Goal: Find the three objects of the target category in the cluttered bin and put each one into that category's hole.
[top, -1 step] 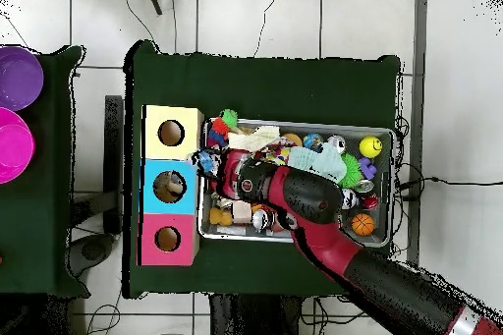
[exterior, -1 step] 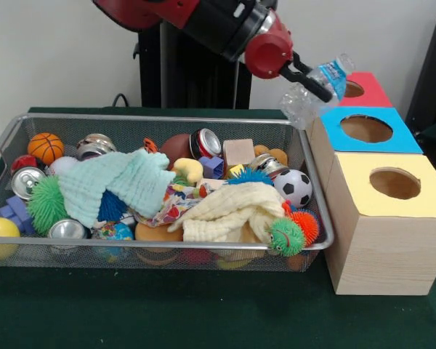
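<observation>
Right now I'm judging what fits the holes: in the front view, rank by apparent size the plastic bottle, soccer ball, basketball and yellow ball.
1. plastic bottle, held in the gripper
2. soccer ball
3. yellow ball and basketball: unsure, since the yellow ball sits nearer the camera.

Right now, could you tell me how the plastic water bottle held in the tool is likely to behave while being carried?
The plastic water bottle looks empty and crumpled, so it is probably light and gives under squeeze. The tool grips it near the middle, tilted, so it may pivot or slip on its smooth wall. Released over the blue box, it might catch on the hole's rim.
</observation>
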Action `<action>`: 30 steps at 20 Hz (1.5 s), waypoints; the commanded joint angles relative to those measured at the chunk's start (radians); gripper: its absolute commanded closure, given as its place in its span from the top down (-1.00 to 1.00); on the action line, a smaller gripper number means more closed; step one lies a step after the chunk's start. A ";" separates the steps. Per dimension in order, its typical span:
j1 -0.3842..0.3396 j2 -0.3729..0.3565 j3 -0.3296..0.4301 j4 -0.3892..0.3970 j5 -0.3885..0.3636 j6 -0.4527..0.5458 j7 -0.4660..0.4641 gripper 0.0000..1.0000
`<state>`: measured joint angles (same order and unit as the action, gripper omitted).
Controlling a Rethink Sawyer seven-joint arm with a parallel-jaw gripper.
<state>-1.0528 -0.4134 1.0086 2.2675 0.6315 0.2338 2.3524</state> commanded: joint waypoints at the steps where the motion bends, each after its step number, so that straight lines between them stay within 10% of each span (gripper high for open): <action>1: 0.034 0.109 0.075 -0.059 -0.023 -0.121 0.158 -1.00; 30: 0.104 0.229 -0.037 -0.102 -0.102 -0.082 0.118 -1.00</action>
<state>-0.9483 -0.2220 1.0270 2.2666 0.5250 0.2116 2.3524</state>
